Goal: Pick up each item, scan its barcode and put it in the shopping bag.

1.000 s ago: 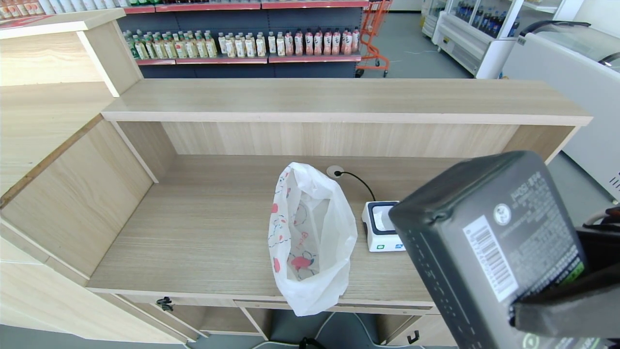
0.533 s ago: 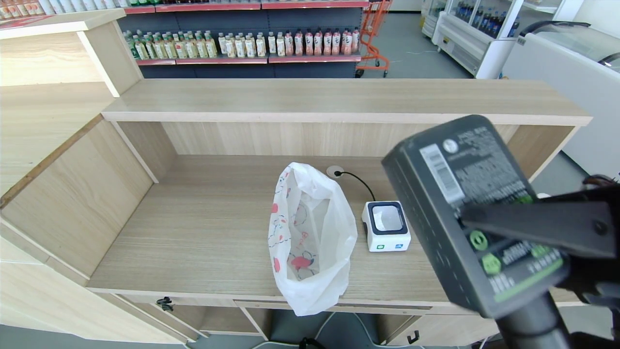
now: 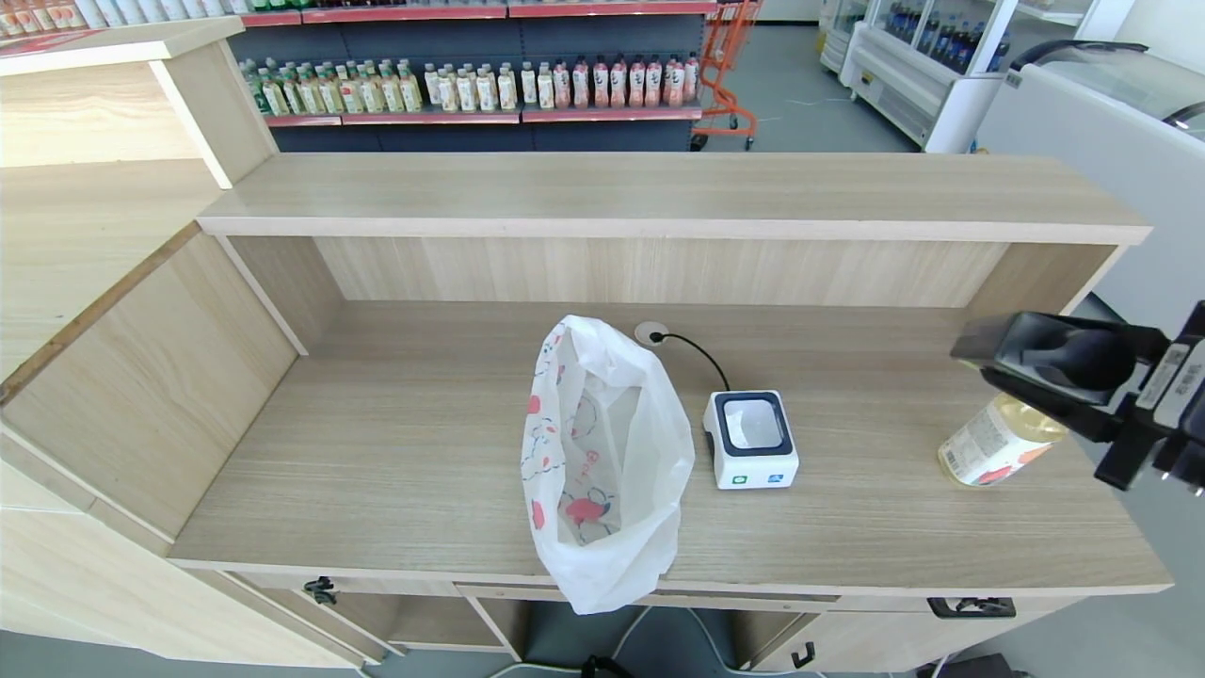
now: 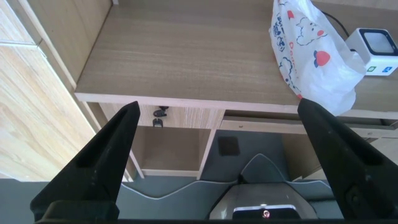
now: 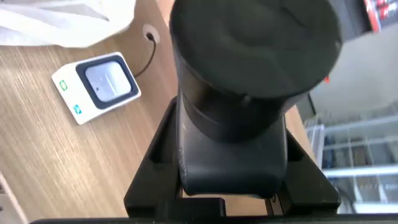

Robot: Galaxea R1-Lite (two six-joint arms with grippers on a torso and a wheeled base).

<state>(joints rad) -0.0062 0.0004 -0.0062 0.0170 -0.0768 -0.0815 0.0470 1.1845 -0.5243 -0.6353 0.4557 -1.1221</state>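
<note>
My right gripper (image 3: 1125, 400) at the counter's right end is shut on a dark grey package (image 3: 1045, 363), held above the wood and seen end-on. In the right wrist view the package (image 5: 249, 81) sits between the two fingers (image 5: 155, 168). A white shopping bag (image 3: 602, 461) with red prints stands open at the counter's middle. Just to its right is the white barcode scanner (image 3: 750, 438), window up. A bottle of yellowish drink (image 3: 988, 450) rests on the counter under the held package, partly hidden. My left gripper (image 4: 214, 124) hangs open above and just past the counter's front edge, holding nothing.
The wooden counter (image 3: 395, 452) has a raised back ledge (image 3: 659, 193) and a side wall on the left. The scanner's black cable (image 3: 692, 348) runs to a hole near the back. Bare wood lies left of the bag (image 4: 311, 56).
The right gripper has swung the dark package from close before the head camera out to the right and turned it end-on, uncovering the scanner and the bottle.
</note>
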